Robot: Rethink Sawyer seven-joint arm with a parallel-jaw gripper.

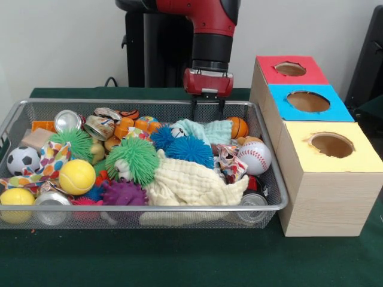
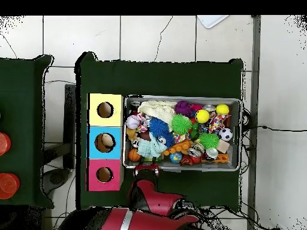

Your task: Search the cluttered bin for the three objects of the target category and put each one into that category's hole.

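The arm (image 1: 209,24) has a glossy red shell, a black cylindrical wrist and a red block, from which a thin dark claw (image 1: 207,109) hangs.

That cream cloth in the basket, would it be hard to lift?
The cream cloth lies crumpled and draped over the toys, so it probably hangs limp when lifted. It looks thin, likely light. Its folds touch the green spiky ball, so it may drag neighbours along.

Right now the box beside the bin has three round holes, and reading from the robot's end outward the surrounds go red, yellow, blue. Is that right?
Not quite. The box beside the bin does have three round holes, but the order is red, blue, then yellow: the blue hole sits in the middle and the yellow one is farthest from the robot. The front view shows this plainly.
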